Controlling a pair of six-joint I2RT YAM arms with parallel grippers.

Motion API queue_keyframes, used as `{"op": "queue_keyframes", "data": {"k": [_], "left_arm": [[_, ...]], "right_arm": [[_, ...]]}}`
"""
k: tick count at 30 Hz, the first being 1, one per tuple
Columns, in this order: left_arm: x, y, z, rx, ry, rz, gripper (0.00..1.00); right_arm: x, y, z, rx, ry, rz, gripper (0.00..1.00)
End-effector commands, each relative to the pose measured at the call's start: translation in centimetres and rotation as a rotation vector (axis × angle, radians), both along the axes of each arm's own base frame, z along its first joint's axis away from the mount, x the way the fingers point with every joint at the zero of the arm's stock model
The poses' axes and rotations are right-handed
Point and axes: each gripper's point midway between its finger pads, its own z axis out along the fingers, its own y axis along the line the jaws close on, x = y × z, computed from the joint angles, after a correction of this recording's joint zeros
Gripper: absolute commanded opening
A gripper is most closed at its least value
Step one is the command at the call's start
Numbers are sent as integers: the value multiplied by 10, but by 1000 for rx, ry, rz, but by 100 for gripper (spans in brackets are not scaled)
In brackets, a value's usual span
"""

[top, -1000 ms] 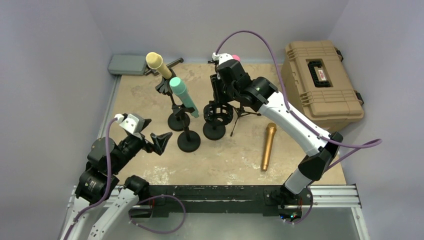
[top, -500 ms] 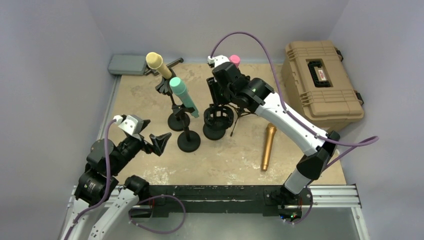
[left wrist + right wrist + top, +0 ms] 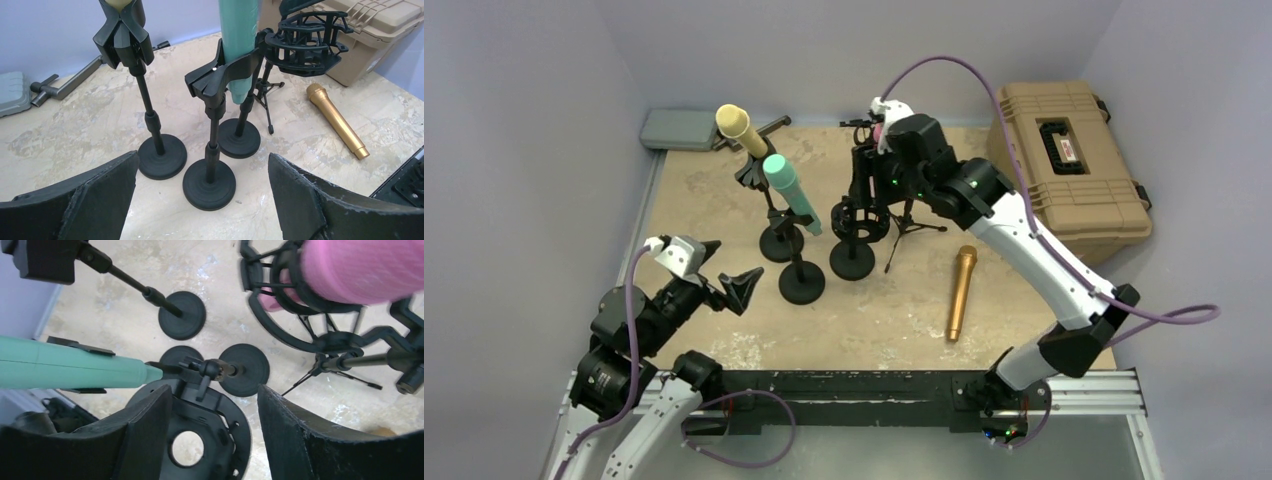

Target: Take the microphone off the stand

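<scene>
I work in a robot test cell in a lab: bare lilac walls (image 3: 534,120) box in a small stone-patterned tabletop (image 3: 874,320) on three sides. My arms are bolted to a metal rail (image 3: 1094,385) at its near edge, with purple cables (image 3: 954,65) looping off them. A tan hard case (image 3: 1084,200) sits right of my right hand (image 3: 214,395), and black mic stands (image 3: 209,182) stand ahead of my left hand (image 3: 202,160).
</scene>
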Motion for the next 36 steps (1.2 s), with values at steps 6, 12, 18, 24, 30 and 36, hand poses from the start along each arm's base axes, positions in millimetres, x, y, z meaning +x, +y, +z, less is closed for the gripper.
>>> {"op": "queue_keyframes", "data": {"k": [6,12,18,24,30,36], "left_arm": [[-3,-4,5,11,-46,-36,97],[-4,-4,5,12,-46,-40,96],[-3,-5,3,20,-30,-41,96],[-3,-4,2,24,-33,-36,95],[-2,-5,1,28,-27,-42,95],[-2,-4,0,29,-26,-40,95]], "right_arm": [[-1,2,26,325,73,104,53],[5,8,14,345,115,131,38],[13,7,-8,312,140,92,36],[18,2,-23,285,141,52,30],[19,1,-36,270,152,46,27],[18,-2,-52,231,159,40,24]]}}
